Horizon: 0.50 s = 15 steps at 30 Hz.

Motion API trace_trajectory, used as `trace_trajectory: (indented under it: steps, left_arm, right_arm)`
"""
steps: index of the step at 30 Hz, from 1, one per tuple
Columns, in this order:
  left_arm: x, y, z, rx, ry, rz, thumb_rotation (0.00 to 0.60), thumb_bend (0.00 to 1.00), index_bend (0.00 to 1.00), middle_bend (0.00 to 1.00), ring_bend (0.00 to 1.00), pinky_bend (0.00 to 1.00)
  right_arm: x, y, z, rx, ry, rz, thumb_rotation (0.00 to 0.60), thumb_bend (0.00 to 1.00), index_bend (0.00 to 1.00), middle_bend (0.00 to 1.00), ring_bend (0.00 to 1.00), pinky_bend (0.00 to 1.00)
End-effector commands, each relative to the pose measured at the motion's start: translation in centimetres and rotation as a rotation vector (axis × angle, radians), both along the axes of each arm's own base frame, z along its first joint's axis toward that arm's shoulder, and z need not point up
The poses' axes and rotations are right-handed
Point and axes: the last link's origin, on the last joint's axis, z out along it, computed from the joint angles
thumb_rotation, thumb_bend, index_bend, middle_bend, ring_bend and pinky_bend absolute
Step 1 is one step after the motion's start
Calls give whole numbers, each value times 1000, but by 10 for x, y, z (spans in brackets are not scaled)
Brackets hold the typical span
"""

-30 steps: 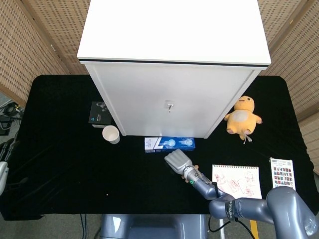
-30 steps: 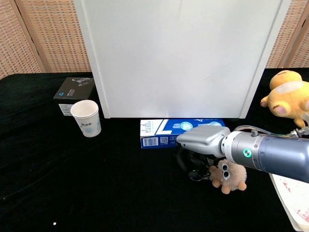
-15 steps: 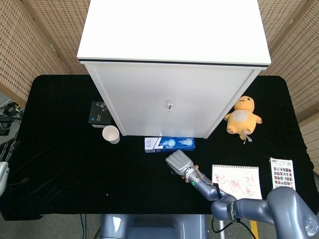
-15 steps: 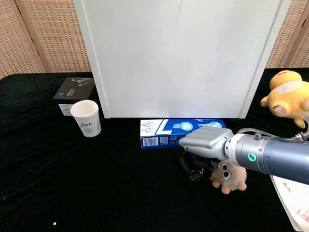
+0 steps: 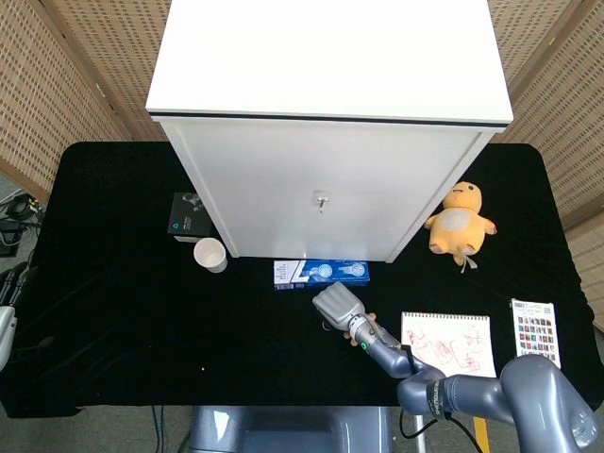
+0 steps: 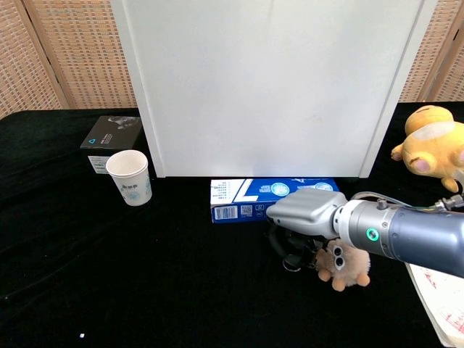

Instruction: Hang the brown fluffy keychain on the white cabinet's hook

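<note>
A: Scanning from your left: black box (image 6: pixel 110 135), paper cup (image 6: pixel 130 177), blue carton (image 6: pixel 250 200) at the foot of the white cabinet (image 5: pixel 321 189). Where's your right hand (image 6: pixel 308 217)?

B: Low over the desk (image 5: pixel 123 302), just in front of the carton. Its fingers (image 6: pixel 279 243) curl down around the silver ring; whether they've clamped it, I cannot tell.

A: And the brown fluffy keychain (image 6: pixel 345 264)?

B: Lying on the desk, touching the hand's right side. You're at the pickup. Next, I'd judge, secure the ring, lift, and carry it up to the hook (image 5: pixel 322 201) on the cabinet front.
</note>
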Motion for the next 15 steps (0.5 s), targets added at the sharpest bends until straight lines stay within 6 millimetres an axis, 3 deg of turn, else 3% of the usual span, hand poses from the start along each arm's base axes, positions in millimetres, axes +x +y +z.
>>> trace_trajectory:
  steps: [1, 4, 15]
  left_arm:
    - [0, 0, 0, -1, 0, 0, 600, 0, 0, 0, 0, 0]
    - [0, 0, 0, -2, -1, -1, 600, 0, 0, 0, 0, 0]
    - [2, -1, -2, -7, -1, -5, 600, 0, 0, 0, 0, 0]
  right_arm:
    - [0, -1, 0, -1, -1, -3, 600, 579, 633, 905, 900, 1000]
    - [-1, -1, 1, -1, 2, -3, 600, 617, 688, 907, 902, 1000]
    - [5, 2, 8, -3, -44, 6, 600, 633, 701, 913, 906, 1000]
